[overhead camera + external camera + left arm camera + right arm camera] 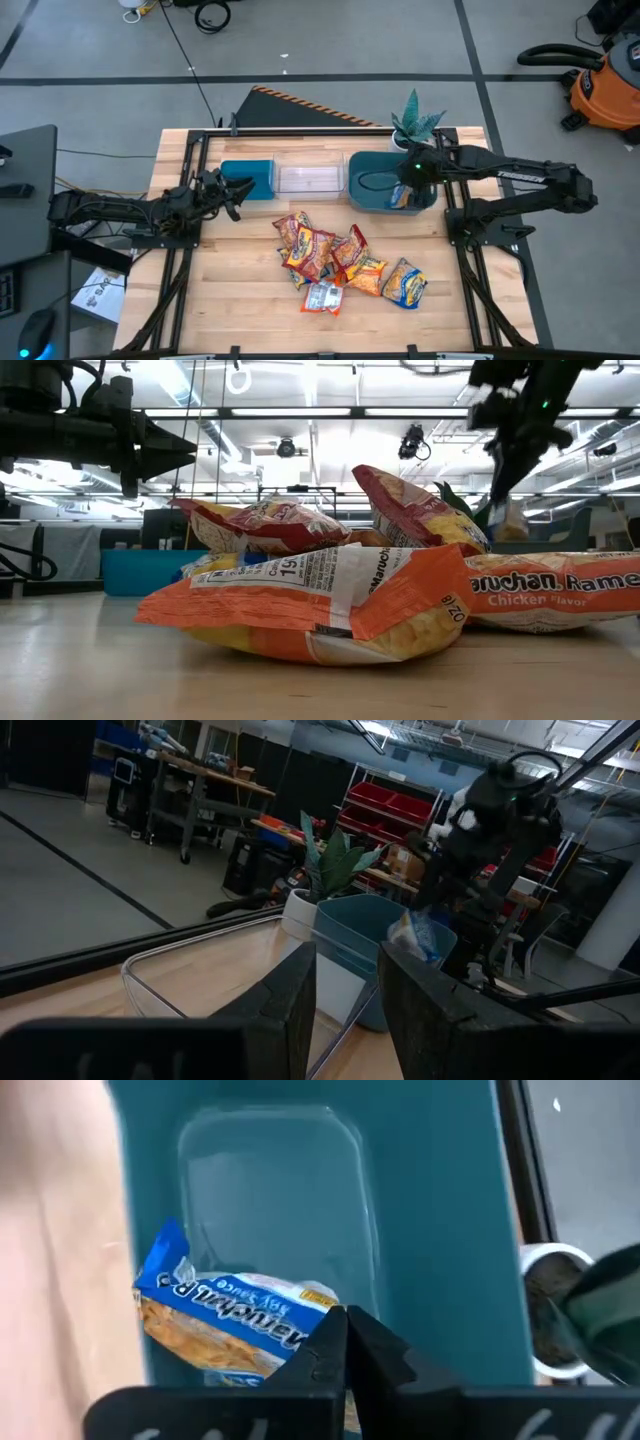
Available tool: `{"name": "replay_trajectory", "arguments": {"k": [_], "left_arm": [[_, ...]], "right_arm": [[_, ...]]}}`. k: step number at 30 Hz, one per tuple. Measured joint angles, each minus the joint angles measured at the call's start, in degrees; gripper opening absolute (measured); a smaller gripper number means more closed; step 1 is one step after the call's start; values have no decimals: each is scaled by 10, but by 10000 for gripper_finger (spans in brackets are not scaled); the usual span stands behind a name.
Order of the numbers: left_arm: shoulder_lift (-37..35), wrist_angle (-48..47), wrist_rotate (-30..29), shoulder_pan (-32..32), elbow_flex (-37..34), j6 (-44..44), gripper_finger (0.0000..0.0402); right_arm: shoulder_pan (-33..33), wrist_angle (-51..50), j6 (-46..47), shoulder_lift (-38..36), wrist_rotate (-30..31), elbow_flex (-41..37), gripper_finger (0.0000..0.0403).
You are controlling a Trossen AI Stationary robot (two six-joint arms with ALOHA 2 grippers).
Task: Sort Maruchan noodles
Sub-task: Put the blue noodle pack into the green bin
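Several Maruchan noodle packets (335,262) lie in a heap at the table's middle, red-orange, orange and yellow-and-blue, with a silvery-white one (322,297) at the near side. My right gripper (406,190) is over the teal bin (368,180) and shut on a blue-and-yellow packet (225,1320). That packet also shows in the left wrist view (414,936). My left gripper (236,188) is open and empty beside the blue bin (250,178), above the table. My right gripper pinches the blue-and-yellow packet by one end (318,1310) between its two fingers. The fingers come from above, pointing down into the teal bin. The packet hangs below them inside the bin's walls. I cannot tell whether its lower end touches the bin's floor.
A clear bin (310,178) stands between the blue and teal bins along the far side. A potted plant (415,125) stands behind the teal bin. Bare wood lies at the table's near left and near right.
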Motion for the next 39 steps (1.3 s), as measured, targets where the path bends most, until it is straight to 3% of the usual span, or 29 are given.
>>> {"name": "replay_trajectory", "arguments": {"k": [12,17,21,32,39], "left_arm": [[0,0,0,0,0,0,115],[0,0,0,0,0,0,115],[0,0,0,0,0,0,115],[0,0,0,0,0,0,115],[0,0,0,0,0,0,115]], "right_arm": [[-26,75,-14,46,-23,5,91],[5,56,48,33,-105,31,132],[82,32,120,43,-123,27,152],[379,25,359,133,-108,27,158],[491,-45,506,185,-150,27,163]]}}
